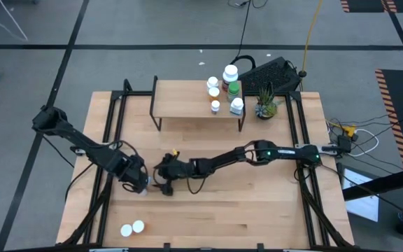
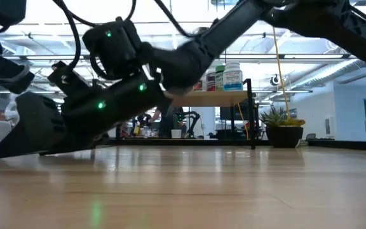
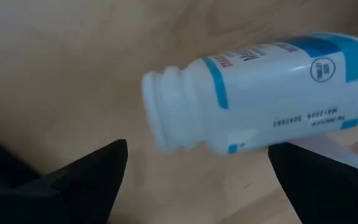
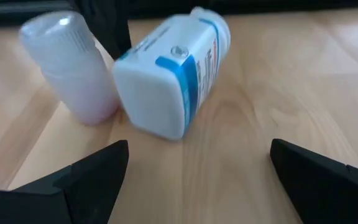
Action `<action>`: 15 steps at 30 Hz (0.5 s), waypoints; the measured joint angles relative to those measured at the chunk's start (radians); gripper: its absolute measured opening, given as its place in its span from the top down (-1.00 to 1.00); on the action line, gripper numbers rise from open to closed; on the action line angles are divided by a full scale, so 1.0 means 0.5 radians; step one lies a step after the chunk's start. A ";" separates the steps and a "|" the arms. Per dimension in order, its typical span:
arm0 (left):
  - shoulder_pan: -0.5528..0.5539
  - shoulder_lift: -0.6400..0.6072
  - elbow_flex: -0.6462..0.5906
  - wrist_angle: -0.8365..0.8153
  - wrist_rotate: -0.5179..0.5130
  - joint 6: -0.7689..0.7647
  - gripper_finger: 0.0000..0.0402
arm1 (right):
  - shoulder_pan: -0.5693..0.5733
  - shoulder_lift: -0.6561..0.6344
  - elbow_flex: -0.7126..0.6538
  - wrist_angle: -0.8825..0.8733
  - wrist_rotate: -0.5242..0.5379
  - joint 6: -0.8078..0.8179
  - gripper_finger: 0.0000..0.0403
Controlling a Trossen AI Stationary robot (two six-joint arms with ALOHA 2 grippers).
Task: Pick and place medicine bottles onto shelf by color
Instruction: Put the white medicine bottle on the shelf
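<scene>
You are seeing both tools open: the left tool [image 3: 191, 180] and right tool [image 4: 197, 180] are flanking a white, blue-banded bottle [image 4: 169, 74] lying (cap off) on the counter [image 1: 257, 203], well apart from the shelf [image 1: 187, 98].

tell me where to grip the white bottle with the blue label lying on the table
Grip the white bottle with the blue label across its round body, mid-label. It lies on its side on the table, cap off, so come from above with fingers straddling the sides; the left pincer is open and not yet lined up there.
</scene>
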 joint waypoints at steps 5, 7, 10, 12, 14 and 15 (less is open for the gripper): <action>0.082 -0.002 -0.034 0.078 0.047 -0.055 -0.95 | 0.001 -0.140 -0.005 -0.432 0.000 -0.040 -0.93; 0.126 -0.011 -0.034 0.078 0.045 -0.049 -0.95 | -0.006 -0.203 -0.009 -0.584 0.000 -0.069 -0.93; 0.189 -0.017 -0.034 0.136 -0.002 0.004 -0.95 | -0.033 -0.321 -0.013 -0.791 0.008 -0.089 -0.92; 0.239 -0.016 -0.034 0.212 -0.069 0.035 -0.95 | -0.058 -0.410 -0.012 -0.920 0.055 -0.091 -0.89; 0.295 -0.015 -0.034 0.307 -0.100 0.073 -0.95 | -0.087 -0.499 -0.023 -1.047 0.062 -0.098 -0.85; 0.320 -0.014 -0.034 0.360 -0.122 0.095 -0.95 | -0.099 -0.543 -0.050 -1.081 0.063 -0.097 -0.83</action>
